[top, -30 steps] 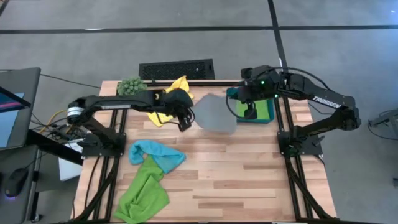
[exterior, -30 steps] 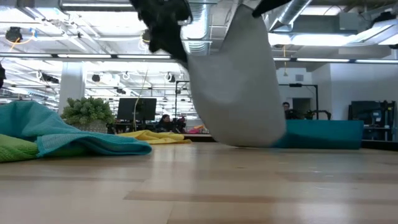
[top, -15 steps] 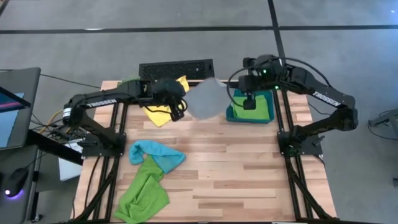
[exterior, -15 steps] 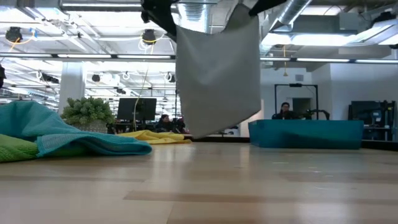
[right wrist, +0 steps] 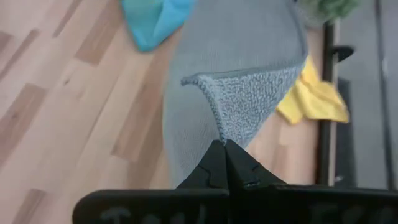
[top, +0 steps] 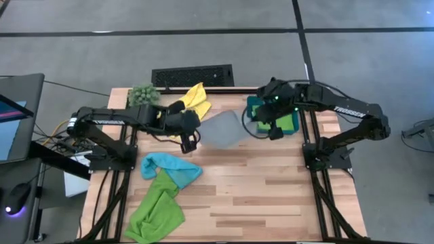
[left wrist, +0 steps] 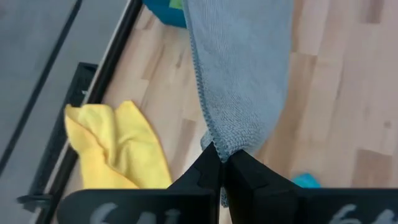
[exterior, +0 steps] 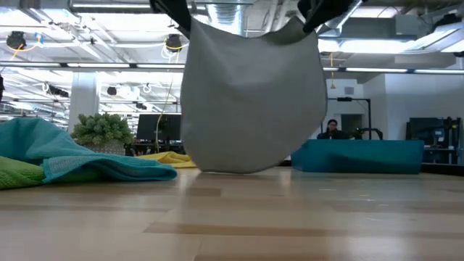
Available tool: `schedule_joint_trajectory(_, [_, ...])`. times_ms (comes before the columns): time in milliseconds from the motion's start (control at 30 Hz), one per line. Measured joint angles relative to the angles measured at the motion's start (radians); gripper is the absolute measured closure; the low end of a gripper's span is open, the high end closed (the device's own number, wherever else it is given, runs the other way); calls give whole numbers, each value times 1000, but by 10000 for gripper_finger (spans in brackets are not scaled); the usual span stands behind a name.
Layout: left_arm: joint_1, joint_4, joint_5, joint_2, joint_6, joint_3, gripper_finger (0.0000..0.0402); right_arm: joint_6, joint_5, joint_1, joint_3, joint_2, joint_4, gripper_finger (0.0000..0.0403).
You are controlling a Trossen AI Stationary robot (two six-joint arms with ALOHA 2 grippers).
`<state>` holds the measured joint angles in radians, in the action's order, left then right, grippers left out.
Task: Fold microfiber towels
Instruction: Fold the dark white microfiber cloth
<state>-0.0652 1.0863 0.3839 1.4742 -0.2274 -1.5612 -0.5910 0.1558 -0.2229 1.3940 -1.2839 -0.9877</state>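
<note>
Above the counter near its far edge, my left pincer and right pincer each clenched on a top corner of the grey towel, plain knit cloth hanging broadside between them, sagging, lower edge curved near the wood.

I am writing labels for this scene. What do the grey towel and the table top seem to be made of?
The grey towel looks like soft microfiber cloth: matte, fine looped pile, stitched edge, and it sags between the left gripper and right gripper. The table top looks like wood planks with a smooth, slightly glossy finish.
</note>
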Motion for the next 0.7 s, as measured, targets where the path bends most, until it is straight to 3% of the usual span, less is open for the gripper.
schedule_joint_trajectory(367, [-178,-3,39,7,-202,1,401,72,0,113,-34,0,-45,403])
schedule_joint_trajectory(700, [-295,-54,-18,165,-299,2,401,229,50,275,-52,2,-56,403])
